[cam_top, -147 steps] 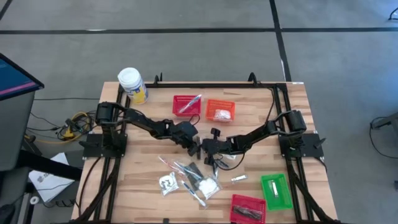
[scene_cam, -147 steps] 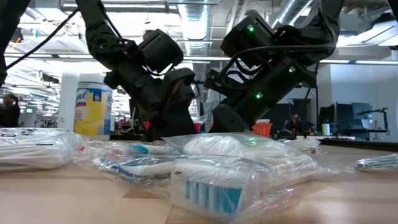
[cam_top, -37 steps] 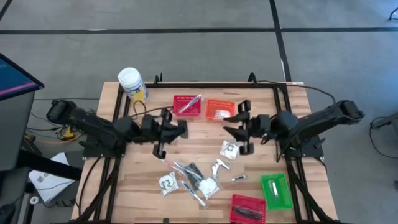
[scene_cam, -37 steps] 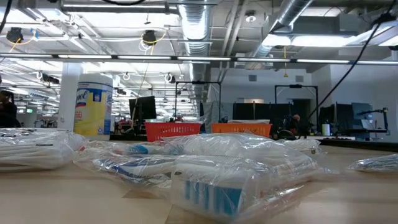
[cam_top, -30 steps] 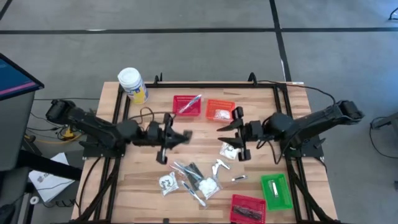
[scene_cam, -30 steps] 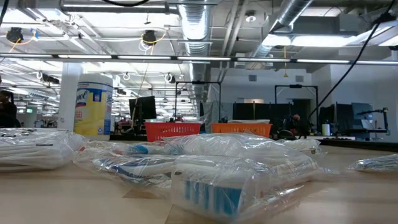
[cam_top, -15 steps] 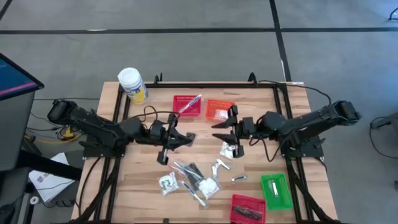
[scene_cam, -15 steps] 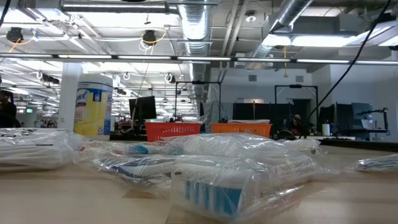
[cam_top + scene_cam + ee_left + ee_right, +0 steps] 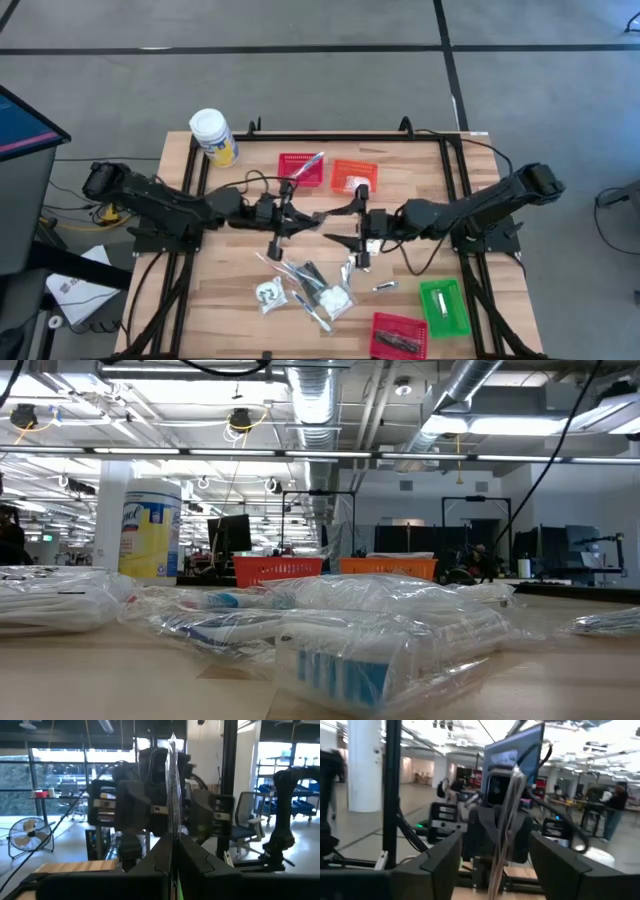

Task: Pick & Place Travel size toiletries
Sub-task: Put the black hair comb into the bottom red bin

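**Wooden table and what rests on it**

The table (image 9: 230,300) is a pale wooden slab framed by black rails; at its far left corner stands a yellow jar (image 9: 213,137) with a white lid; along the far edge sit a red basket (image 9: 300,168) and, just to its right, an orange basket (image 9: 352,175), the red one holding a long wrapped toothbrush, the orange one a small white packet; toward the near middle lies a loose heap of clear-wrapped toiletries (image 9: 310,288), with a white packet (image 9: 268,294) just left of it and a slim silver stick (image 9: 384,287) to its right; at the near right corner lie a green basket (image 9: 443,307) and a dark red basket (image 9: 397,335), close together.
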You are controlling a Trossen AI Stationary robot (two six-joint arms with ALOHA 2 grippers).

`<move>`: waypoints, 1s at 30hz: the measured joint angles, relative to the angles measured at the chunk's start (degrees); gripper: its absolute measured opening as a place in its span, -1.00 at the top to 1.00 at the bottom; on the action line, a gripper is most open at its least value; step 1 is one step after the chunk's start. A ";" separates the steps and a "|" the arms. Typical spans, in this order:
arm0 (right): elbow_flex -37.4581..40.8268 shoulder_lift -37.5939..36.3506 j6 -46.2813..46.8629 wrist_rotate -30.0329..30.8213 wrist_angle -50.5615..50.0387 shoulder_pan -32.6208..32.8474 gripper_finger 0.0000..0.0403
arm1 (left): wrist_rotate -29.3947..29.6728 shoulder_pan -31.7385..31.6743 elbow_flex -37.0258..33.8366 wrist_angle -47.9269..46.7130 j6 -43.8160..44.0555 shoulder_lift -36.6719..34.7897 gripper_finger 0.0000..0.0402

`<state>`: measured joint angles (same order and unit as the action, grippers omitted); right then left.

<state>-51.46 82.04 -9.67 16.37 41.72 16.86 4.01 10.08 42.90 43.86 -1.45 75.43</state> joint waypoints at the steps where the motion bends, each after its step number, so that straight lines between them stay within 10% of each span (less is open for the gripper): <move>1: -0.14 0.29 0.03 0.61 -0.15 0.06 -0.15 | -0.54 -0.27 0.58 0.07 -0.03 1.10 0.97; 16: -0.66 -0.69 0.09 3.25 -3.39 0.37 -0.06 | -2.86 -0.48 2.39 0.09 -1.75 3.70 0.97; 30: -0.68 -0.72 -0.29 3.22 -3.89 0.37 0.75 | -2.55 -0.48 2.37 0.00 -1.35 3.70 0.97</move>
<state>-52.14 81.32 -9.96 19.59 37.83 17.23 1.46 9.61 45.28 43.86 -2.80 79.13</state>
